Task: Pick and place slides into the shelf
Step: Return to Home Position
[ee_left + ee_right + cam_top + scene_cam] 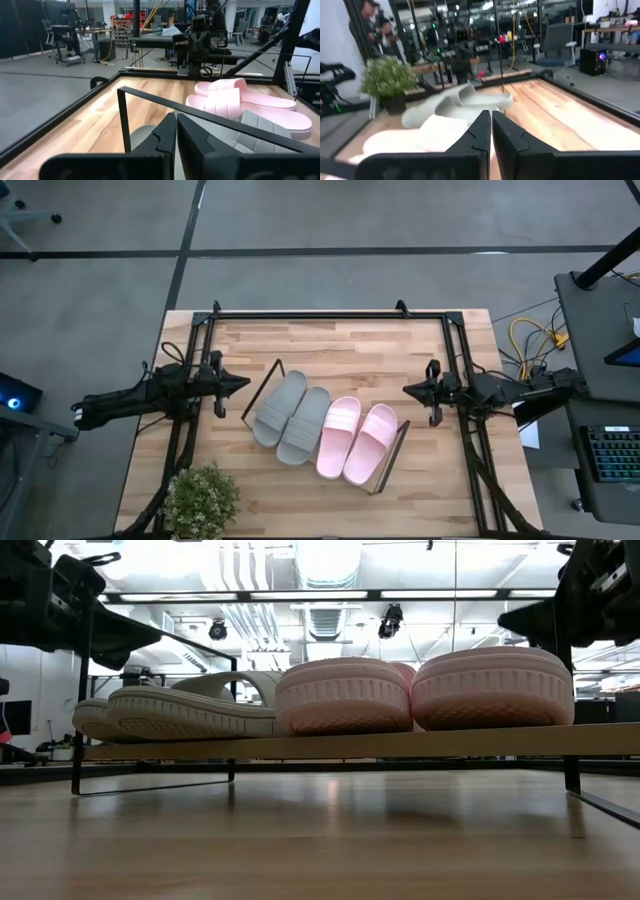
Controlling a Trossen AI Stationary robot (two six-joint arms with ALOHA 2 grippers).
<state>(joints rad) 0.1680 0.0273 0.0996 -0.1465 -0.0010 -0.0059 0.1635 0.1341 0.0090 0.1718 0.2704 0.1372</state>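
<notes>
My left gripper [235, 383] hangs empty, fingers pressed together. Just beyond its tips stands the shelf [400, 744], carrying the grey sandals [291, 418] and the pink sandals [357, 440]. My right gripper [410, 390], closed and empty, faces them from the other end. Placing looks finished; next I'd park both arms.

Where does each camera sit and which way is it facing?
High: above the table, straight down on grey slides and pink slides; left hand, right hand show.
Low: tabletop height, level across the shelf; arms in both upper corners.
Left wrist: on that arm, facing the right hand across the slides; own hand in front.
Right wrist: on that arm, facing the plant; own hand in front.
High and low share all four slides.
</notes>
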